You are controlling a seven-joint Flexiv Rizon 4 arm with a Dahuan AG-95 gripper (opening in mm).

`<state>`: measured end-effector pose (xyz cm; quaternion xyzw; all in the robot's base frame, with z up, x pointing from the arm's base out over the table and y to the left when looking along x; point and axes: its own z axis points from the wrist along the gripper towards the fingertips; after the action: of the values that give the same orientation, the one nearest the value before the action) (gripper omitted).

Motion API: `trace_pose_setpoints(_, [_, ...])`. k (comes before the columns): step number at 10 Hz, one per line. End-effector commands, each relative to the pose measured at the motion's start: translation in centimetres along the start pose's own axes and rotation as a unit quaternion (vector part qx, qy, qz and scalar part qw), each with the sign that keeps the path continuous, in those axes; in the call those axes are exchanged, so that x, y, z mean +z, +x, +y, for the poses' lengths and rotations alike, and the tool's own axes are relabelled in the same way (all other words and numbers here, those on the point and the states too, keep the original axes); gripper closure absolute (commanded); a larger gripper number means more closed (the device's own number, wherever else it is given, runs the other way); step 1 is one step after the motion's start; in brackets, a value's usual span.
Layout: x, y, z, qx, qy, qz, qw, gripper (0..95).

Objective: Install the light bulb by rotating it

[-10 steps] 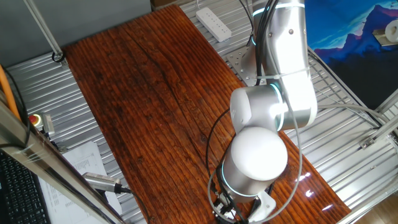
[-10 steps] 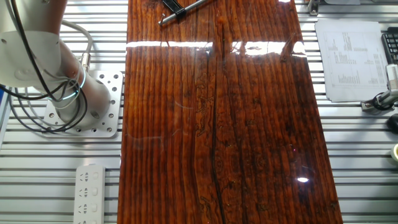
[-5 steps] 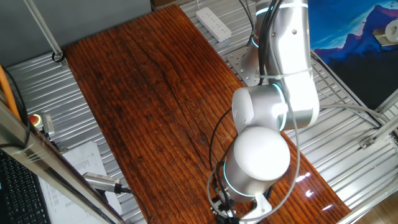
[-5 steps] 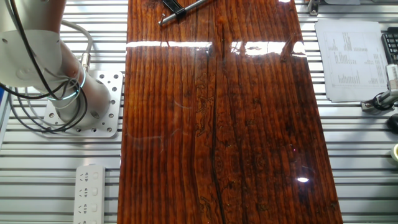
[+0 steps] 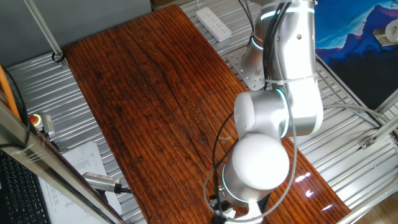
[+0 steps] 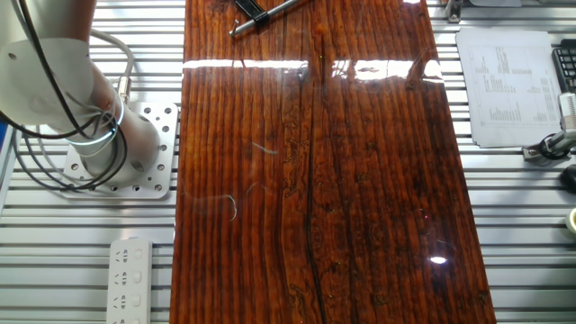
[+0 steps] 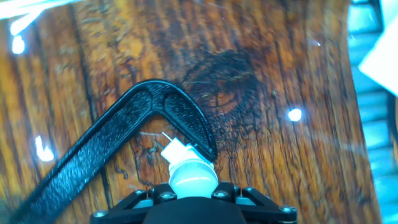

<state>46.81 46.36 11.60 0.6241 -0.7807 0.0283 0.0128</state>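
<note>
In the hand view my gripper is shut on the light bulb, a small white dome with its short greyish screw base pointing away from me. The base tip touches the inner edge of a black bent lamp arm that stands over the wooden table. Only the black finger bodies show at the bottom edge. In one fixed view the arm's white joint caps hide the gripper and the bulb. In the other fixed view only the arm's base shows.
A white power strip lies by the arm's base, also in the other fixed view. A black and silver tool lies at the table's far end. Papers and a metal handle lie off the table's side.
My gripper has turned in place; in one fixed view the arm's joints have shifted slightly down and right. The other fixed view shows almost no change.
</note>
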Motion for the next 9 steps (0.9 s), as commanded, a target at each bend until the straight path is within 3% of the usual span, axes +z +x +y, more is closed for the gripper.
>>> trace_pose_setpoints(1, [-0.03, 0.12, -0.13, 0.084, -0.005, 0.002, 0.9964, 76.0])
trace_pose_setpoints(5, [-0.03, 0.15, -0.14, 0.162, -0.009, -0.006, 0.9867, 76.0])
trace_pose_setpoints(6, [-0.02, 0.16, -0.13, 0.19, -0.011, -0.008, 0.9816, 76.0])
trace_pose_setpoints(7, [-0.02, 0.16, -0.13, 0.193, -0.011, -0.008, 0.9811, 76.0])
trace_pose_setpoints(8, [-0.02, 0.16, -0.13, 0.23, -0.014, -0.009, 0.9731, 76.0])
trace_pose_setpoints(9, [-0.02, 0.16, -0.13, 0.238, -0.014, -0.01, 0.9711, 76.0])
